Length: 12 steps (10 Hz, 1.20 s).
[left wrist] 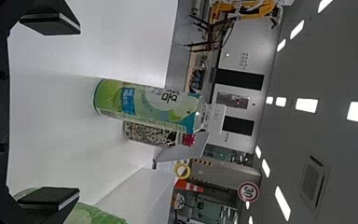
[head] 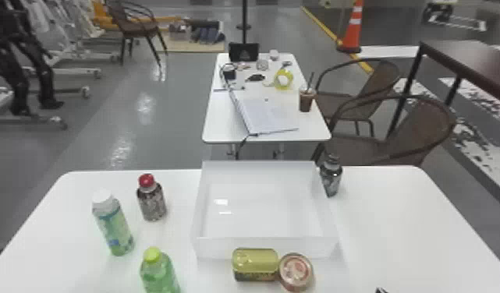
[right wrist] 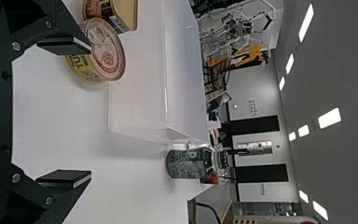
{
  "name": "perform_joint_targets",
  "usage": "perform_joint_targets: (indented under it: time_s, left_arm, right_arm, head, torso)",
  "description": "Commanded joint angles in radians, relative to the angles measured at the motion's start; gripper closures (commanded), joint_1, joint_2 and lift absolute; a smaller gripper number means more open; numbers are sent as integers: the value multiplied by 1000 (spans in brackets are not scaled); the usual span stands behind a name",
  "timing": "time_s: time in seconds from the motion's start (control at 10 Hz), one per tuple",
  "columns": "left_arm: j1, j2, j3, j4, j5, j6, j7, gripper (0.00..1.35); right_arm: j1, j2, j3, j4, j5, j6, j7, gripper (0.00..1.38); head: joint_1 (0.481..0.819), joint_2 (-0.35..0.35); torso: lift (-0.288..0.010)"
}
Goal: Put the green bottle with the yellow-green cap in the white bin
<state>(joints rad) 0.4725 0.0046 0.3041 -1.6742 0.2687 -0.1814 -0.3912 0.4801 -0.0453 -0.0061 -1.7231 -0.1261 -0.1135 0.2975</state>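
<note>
"Green bottle (head: 160, 276), yellow-green cap (head: 152, 255): where is it?"

"Standing on the table (head: 397, 218), left of the white bin (head: 266, 248) and nearer us than its front wall. The bin has nothing in it."

"So which step is in hand?"

"Lining up for the grasp, I'd judge. The left gripper (left wrist: 79, 109) has its fingers wide apart, holding nothing, and points more at the white-capped bottle (left wrist: 144, 105), farther left of the bin."

"Next move?"

"Shift it binward until the green one sits between the fingers, then close, lift clear of the bin's wall and lower inside."

"And the right gripper (right wrist: 91, 111)?"

"Partly open and empty, right of the bin on our side."

"Anything else by the bin?"

"Rectangular can (head: 255, 265) and round can (head: 295, 271) in front, red-capped bottle (head: 151, 200) left, dark bottle (head: 330, 179) just right."
</note>
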Motion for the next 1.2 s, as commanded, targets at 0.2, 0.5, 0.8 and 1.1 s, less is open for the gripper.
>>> perform_joint_targets:
  time_s: [0.2, 0.5, 0.8, 1.1]
  left_arm:
    - [0, -7, 0, 5, 7, 2, 0, 91]
    - [5, -7, -5, 7, 9, 0, -5, 91]
    - [18, -7, -40, 10, 27, 20, -52, 88]
    - [6, 11, -111, 10, -29, 3, -60, 88]
  right_arm:
    - [-3, -1, 0, 3, -3, 0, 2, 331]
    - [-3, -1, 0, 5, -4, 0, 2, 331]
    - [-2, -1, 0, 5, -4, 0, 3, 331]
    - [-3, -1, 0, 7, -10, 5, 3, 331]
  head:
    - [549, 0]
    - [549, 0]
    - [549, 0]
    - [549, 0]
  torso:
    - [-100]
    - [-100]
    - [-100]
    - [-100]
